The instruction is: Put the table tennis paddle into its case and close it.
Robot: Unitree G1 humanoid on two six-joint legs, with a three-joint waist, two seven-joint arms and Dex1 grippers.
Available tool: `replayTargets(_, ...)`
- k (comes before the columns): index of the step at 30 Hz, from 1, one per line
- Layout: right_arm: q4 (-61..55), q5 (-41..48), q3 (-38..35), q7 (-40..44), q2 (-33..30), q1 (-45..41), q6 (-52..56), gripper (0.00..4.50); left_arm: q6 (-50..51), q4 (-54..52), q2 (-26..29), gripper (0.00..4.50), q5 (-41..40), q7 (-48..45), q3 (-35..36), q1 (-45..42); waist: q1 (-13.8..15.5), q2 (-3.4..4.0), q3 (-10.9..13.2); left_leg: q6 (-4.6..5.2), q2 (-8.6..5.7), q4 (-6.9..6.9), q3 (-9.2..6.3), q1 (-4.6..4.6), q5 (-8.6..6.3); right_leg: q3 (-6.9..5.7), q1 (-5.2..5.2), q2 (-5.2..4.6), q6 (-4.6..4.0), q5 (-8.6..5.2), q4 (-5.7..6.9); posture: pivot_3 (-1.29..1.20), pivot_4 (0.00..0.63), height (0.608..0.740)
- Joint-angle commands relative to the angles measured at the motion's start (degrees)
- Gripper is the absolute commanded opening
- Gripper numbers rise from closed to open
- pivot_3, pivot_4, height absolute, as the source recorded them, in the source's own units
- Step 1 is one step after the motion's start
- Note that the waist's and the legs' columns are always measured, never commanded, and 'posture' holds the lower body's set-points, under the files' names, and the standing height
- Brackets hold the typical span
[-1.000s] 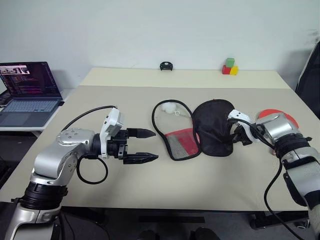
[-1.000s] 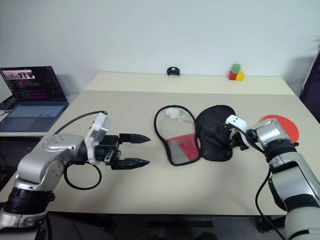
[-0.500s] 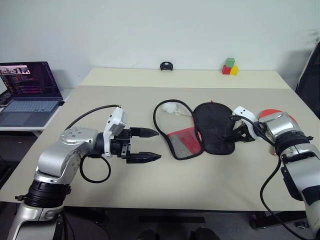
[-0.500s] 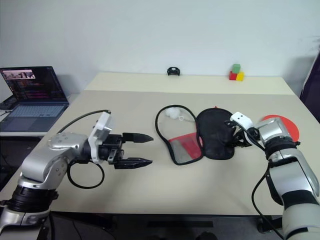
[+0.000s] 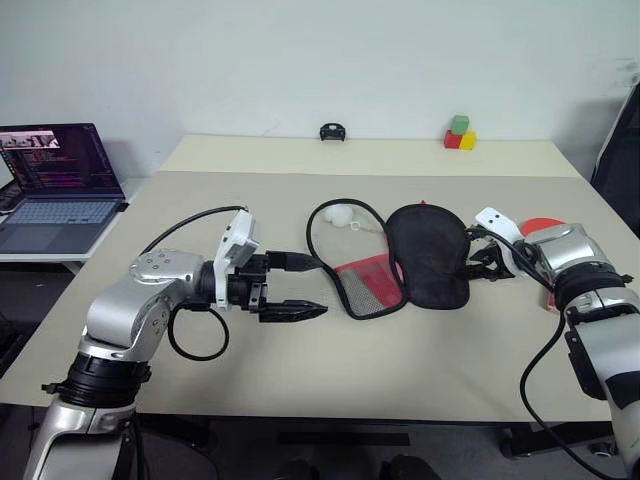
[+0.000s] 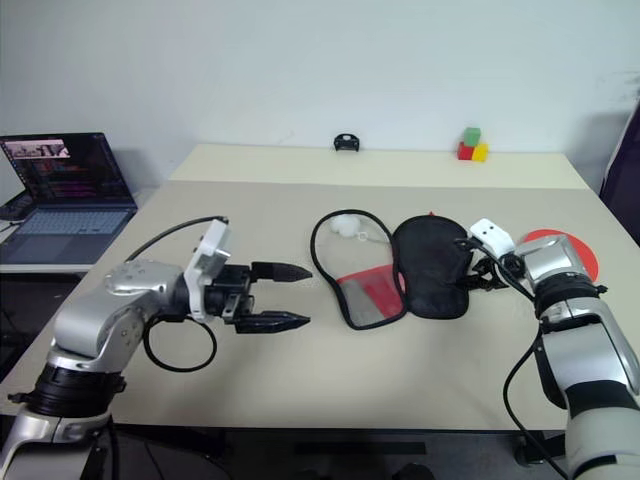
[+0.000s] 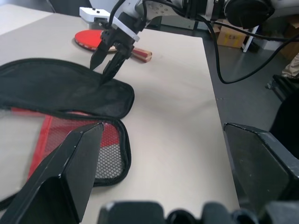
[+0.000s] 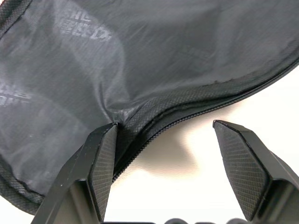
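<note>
A beige table (image 5: 300, 360) holds an unzipped black case (image 5: 430, 255), lying open like a book near the table's middle. Its solid black half lies on the right, and its see-through mesh half with a red patch (image 5: 365, 280) lies on the left, edged by a black zip rim. A small white ball (image 5: 338, 214) sits inside the mesh half, toward its far end. The table tennis paddle (image 7: 100, 39) lies flat on the table to the right of the case, well apart from it, its red face up and its wooden handle pointing toward the near right. The right gripper (image 6: 470, 272) is at the right edge of the black half, its fingers parted with one finger (image 8: 100, 161) touching the zip rim, clamping nothing. The left gripper (image 5: 300, 287) hovers over the table left of the mesh half, pointing toward it, fingers spread wide and empty. A laptop (image 5: 60, 185) stands open on a side surface at far left. Coloured blocks (image 5: 460, 133) and a small black object (image 5: 332, 132) rest at the table's far edge.
</note>
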Motion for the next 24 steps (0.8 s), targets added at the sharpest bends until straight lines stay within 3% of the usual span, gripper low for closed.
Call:
replayTargets(1,-0.1,-0.8,-1.4,-0.8,-2.1,-0.2,-1.9,3.45,-1.7,0.5,-0.6,4.50,0.4,-0.3,-0.1,-1.7,0.0,0.00,0.0,0.00,0.00,0.00,0.00,0.00,0.00,0.00,0.00,0.00,0.00,0.00,0.00,0.00,0.150,0.740)
replayTargets(7,-2.0,0.7,-3.7,0.0,-3.3,-0.2,-0.2,3.45,-3.6,3.1,-2.8,4.50,1.7,0.7,-0.7,-3.9,0.0,0.01,0.0,0.00,0.00,0.00,0.01,-0.01,0.00,-0.01,0.00,0.00,0.00,0.00,0.00,0.00,0.150,0.740)
replayTargets(11,-10.0,6.1,-9.5,2.1,-5.2,1.6,8.0,3.45,-4.3,4.4,-4.9,4.50,2.1,0.8,-1.1,-5.6,0.1,0.04,0.0,0.00,-0.01,0.01,0.01,-0.03,0.00,-0.02,0.00,0.00,0.00,0.00,0.00,0.00,0.150,0.740)
replayTargets(16,-22.0,10.4,-16.0,-1.3,-7.7,9.0,16.2,3.45,-5.0,5.2,-6.0,4.50,2.6,0.5,-1.5,-6.1,0.2,0.04,0.0,0.01,0.00,0.01,-0.01,-0.05,0.00,-0.02,0.01,0.00,0.00,0.00,-0.02,0.00,0.150,0.740)
replayTargets(20,-34.4,14.5,-24.4,-7.2,-8.8,18.0,23.4,4.37,-5.2,5.4,-7.0,4.50,2.5,-0.3,-2.0,-6.6,0.2,0.05,0.0,0.02,0.00,0.06,0.01,-0.05,-0.01,0.00,0.01,-0.01,0.00,0.00,0.02,0.00,0.150,0.740)
replayTargets(24,-45.9,17.2,-29.6,-12.4,-7.7,26.4,28.8,4.44,-5.3,5.8,-7.6,4.50,2.4,-1.4,-2.5,-7.2,0.2,0.05,0.0,0.05,0.01,0.06,-0.03,-0.05,-0.02,-0.01,0.03,-0.01,0.00,0.00,0.03,0.00,0.150,0.740)
